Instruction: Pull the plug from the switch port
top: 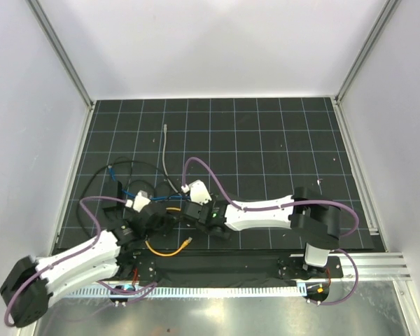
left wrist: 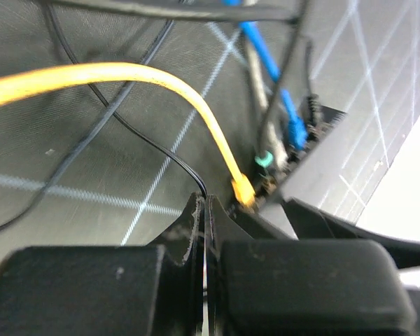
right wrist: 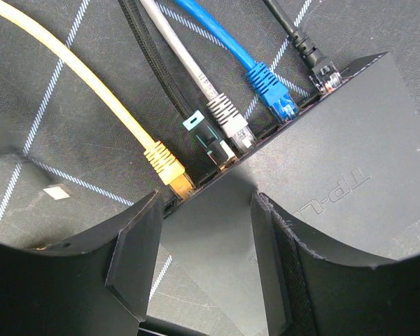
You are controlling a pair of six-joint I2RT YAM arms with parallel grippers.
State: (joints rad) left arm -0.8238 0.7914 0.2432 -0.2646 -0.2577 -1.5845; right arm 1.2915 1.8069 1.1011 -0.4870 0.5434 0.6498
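- Desk (top: pixel 266 140): black gridded surface carrying the switch
- Switch (right wrist: pixel 322 161): flat black box, with cables (right wrist: pixel 196 70) plugged along one long edge
- Right hand (right wrist: pixel 206 203): fingers spread, astride the switch body
- Left hand (left wrist: pixel 204 210): fingers pressed together, near the yellow plug
- Yellow plug (right wrist: pixel 164 164): seated in the end switch port (right wrist: pixel 182 187)

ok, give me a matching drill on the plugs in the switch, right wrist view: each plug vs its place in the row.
Plugs:
1. yellow plug
2. teal-tab plug
3. grey plug
4. blue plug

Places along the switch edge, right wrist view:
A. beside the black network cable at the right end
B. left end of the row
C. between yellow and grey
D. between teal-tab and blue

Pairs: 1-B, 2-C, 3-D, 4-A.
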